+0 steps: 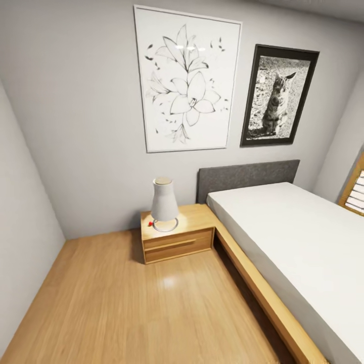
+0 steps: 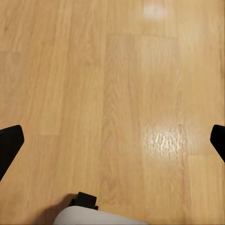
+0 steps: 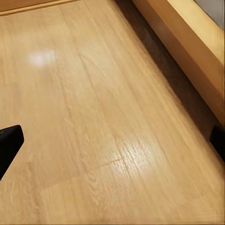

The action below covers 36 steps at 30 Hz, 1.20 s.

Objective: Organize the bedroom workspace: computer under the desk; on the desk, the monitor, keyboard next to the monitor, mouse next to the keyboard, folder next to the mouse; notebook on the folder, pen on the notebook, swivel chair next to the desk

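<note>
Going left to right in the head view: a grey side wall (image 1: 25, 212), then bare wooden floor (image 1: 126, 303), then a light wooden nightstand (image 1: 174, 237) in the corner carrying a white lamp (image 1: 164, 205) with a tiny red thing (image 1: 150, 223) beside its base. Above hang 2 pictures — a flower drawing (image 1: 187, 81) and a black-framed cat photo (image 1: 278, 96). Further right comes a grey headboard (image 1: 247, 177) and a bed (image 1: 298, 247) on a wooden frame (image 1: 268, 303); at the far right edge a wooden window frame (image 1: 356, 192) peeks in.

This corner of the bedroom holds none of the task's things; where the desk, monitor, keyboard, folder or swivel chair stand cannot be told from here, so the robot appears to be on its way.

The left gripper (image 2: 112, 145) hangs over bare floor with its 2 dark fingertips (image 2: 9, 143) at opposite edges of the wrist view, spread wide and holding nothing. The right gripper (image 3: 112, 140) is likewise wide apart and empty, above floor just beside the bed frame.

The main risk, as I judge it, sits on the right — turning or rolling the base this close to the bed could knock the right arm or wheels against the frame. Driving straight on would meet the nightstand and could topple the lamp.
</note>
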Motion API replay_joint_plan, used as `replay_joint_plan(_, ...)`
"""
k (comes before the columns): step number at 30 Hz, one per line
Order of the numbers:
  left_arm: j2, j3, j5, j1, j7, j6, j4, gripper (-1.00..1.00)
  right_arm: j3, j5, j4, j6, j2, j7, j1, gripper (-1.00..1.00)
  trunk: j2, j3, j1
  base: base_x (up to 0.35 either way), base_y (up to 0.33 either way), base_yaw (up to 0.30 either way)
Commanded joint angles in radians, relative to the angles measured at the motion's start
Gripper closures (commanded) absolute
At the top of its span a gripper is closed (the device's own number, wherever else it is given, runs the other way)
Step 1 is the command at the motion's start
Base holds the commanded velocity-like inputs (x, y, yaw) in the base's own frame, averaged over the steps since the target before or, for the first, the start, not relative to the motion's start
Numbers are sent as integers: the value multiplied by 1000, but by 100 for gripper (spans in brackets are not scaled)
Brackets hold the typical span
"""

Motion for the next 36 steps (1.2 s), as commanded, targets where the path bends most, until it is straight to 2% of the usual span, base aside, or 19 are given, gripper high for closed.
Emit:
replay_joint_plan(1, 0, 2, 3, 0, 0, -3, 0, -100, -1, -1, 1, -3, 0, -1, -1, -100, -1, -2, 0, 0, 0, -251)
replay_joint_plan(36, 1, 2, 4, 0, 0, -3, 1, -100, -1, -2, 1, -2, -1, -1, -1, -100, -1, -4, 0, 0, 0, -259)
